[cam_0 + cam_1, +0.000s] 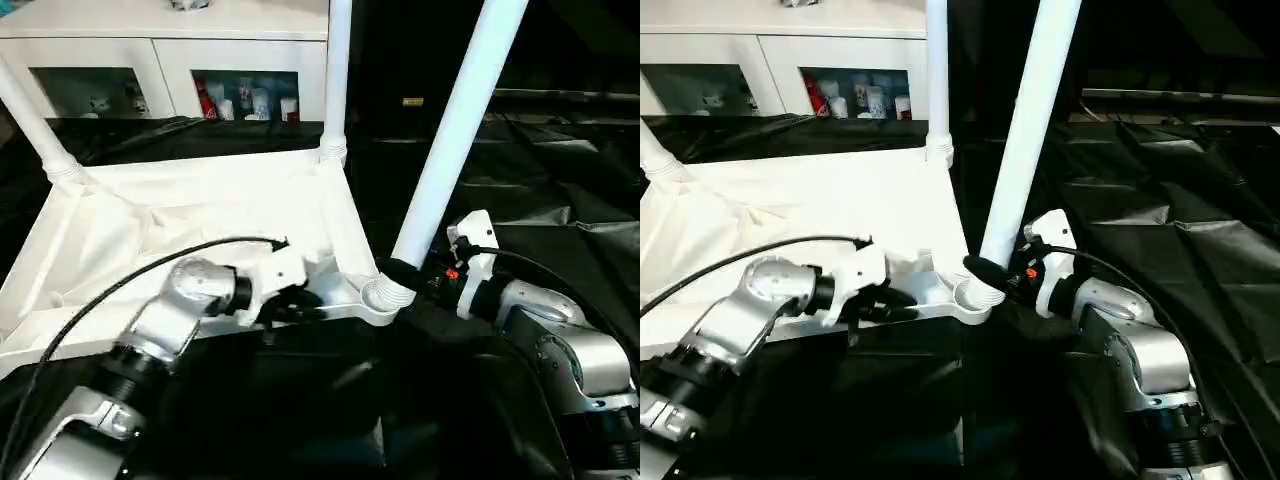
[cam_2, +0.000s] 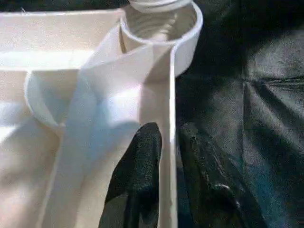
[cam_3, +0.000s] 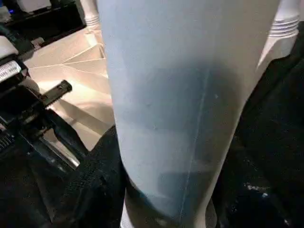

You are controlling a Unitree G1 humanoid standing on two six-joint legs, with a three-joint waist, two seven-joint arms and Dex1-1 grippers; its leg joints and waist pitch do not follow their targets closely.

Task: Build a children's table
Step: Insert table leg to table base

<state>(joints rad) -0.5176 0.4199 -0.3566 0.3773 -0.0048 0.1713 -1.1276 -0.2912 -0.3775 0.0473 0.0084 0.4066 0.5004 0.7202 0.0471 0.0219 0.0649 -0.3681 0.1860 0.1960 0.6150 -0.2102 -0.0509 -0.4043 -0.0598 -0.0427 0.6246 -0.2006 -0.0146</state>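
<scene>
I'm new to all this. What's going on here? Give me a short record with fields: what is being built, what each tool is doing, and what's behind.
Being built: children's table, upside down on black cloth
Legs standing: three in view
Near leg: leaning, foot in the near corner socket
Right tool: closed around the near leg, just above the socket
Left tool: one finger either side of the table's rim wall
Behind: white cabinet with glass doors

You lose the tops of three upright legs [image 1: 455,130] at the frame edge. Cabinet [image 1: 150,50] contents are too small to identify. The right gripper's [image 1: 405,272] fingers sit around the leg.
</scene>
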